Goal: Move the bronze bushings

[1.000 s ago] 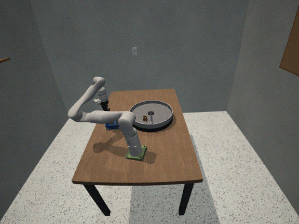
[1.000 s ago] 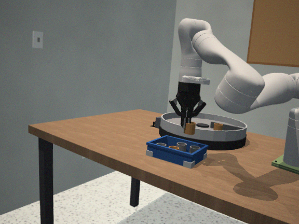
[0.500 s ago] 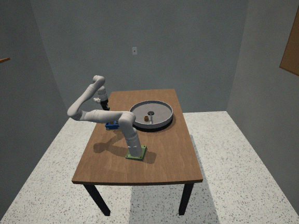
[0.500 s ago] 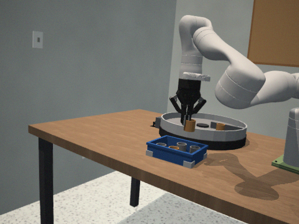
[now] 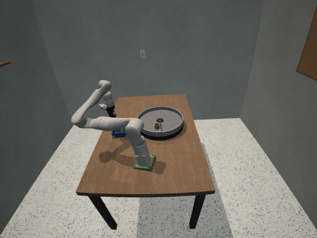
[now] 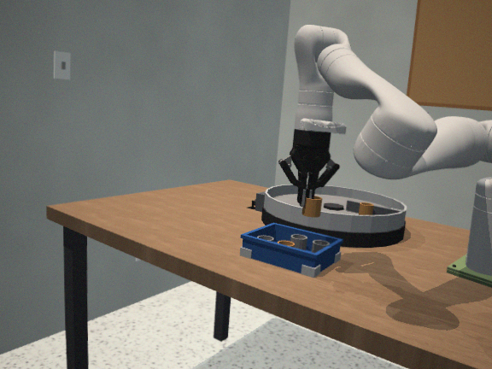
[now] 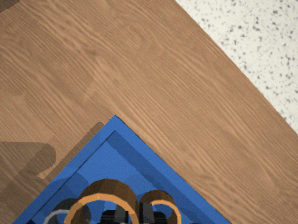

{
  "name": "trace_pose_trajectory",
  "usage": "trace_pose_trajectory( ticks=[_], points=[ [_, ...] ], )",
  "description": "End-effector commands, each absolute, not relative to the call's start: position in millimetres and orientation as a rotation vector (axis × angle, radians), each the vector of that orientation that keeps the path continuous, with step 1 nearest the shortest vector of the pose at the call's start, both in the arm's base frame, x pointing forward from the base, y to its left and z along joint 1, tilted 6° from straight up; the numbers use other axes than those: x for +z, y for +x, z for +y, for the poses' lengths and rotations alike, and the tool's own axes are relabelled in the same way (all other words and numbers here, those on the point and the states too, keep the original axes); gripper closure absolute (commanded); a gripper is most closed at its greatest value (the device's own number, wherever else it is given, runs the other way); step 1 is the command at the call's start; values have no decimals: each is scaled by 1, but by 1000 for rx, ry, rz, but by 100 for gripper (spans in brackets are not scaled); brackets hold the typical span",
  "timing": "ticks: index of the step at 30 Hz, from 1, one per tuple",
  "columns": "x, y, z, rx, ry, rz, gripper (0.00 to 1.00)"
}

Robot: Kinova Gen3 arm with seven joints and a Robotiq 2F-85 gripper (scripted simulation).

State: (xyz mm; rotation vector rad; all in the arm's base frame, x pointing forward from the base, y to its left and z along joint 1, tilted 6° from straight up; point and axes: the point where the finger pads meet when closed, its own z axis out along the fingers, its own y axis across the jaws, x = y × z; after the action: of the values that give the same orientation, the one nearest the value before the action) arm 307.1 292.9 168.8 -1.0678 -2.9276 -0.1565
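Observation:
My gripper (image 6: pixel 308 197) is shut on the wall of a bronze bushing (image 6: pixel 312 206) and holds it upright in the air above the blue crate (image 6: pixel 290 249). In the wrist view the held bushing (image 7: pixel 102 206) shows as a large orange ring over the crate (image 7: pixel 120 175). One more bronze bushing (image 6: pixel 285 243) stands in the crate among three steel bushings (image 6: pixel 299 240). Another bronze bushing (image 6: pixel 366 207) stands upright on the turntable's disc (image 6: pixel 335 211), beside the dark hub (image 6: pixel 333 206). In the top view the gripper (image 5: pixel 111 113) is left of the turntable (image 5: pixel 160 121).
The turntable has a raised grey rim, and a short bar (image 5: pixel 161 127) lies on the disc near the hub. The arm's base (image 5: pixel 143 162) stands on a green plate at the table's front. The crate lies close to the table's left edge.

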Motion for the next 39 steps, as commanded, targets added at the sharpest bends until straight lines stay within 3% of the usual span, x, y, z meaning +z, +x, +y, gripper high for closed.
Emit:
trace_pose_trajectory(
  ticks=[1, 39],
  points=[
    [171, 306, 293, -153, -1050, -2931, 100],
    [168, 309, 271, -154, -1055, -2927, 100]
  ],
)
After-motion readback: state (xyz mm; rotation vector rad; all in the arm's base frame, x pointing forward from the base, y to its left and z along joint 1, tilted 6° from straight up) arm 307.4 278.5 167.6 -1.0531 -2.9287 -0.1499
